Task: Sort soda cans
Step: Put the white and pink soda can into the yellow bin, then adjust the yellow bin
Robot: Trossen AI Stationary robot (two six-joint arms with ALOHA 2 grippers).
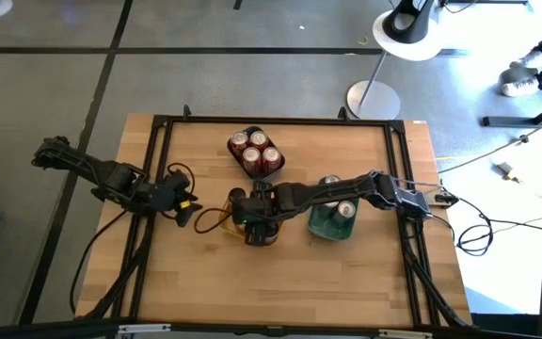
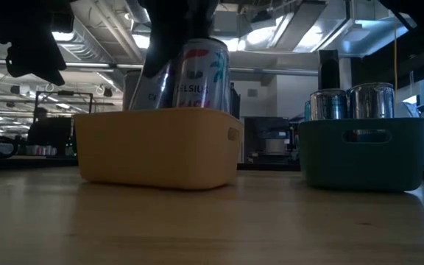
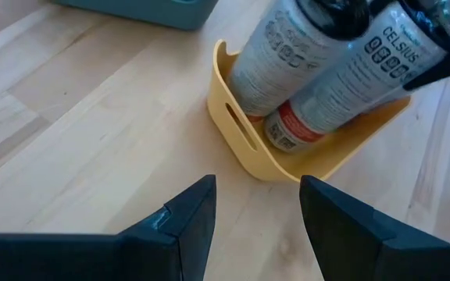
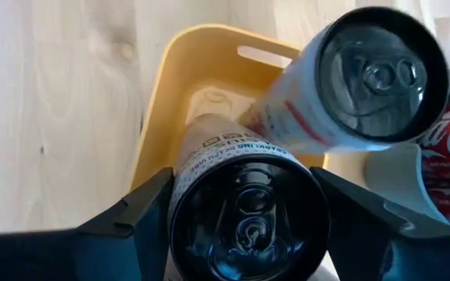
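High view: your right pincer (image 1: 260, 229) over the yellow tray (image 1: 216, 222), opening around a can (image 4: 244, 204); left pincer (image 3: 256, 222) apart, empty, beside the tray's rim.

Three cans (image 3: 311, 70) in tray (image 3: 233, 133) (mid-table), second tray (image 1: 332, 226) right

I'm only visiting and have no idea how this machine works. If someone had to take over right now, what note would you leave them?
Right gripper: jaws opening around a silver can, releasing it inside the yellow tray, beside two silver cans already there.
Left gripper: jaws open, empty, waiting just beside the yellow tray.
Done: four red cans in the dark tray; two cans in the teal tray.
Left: release this can and withdraw. No loose cans visible on the table.
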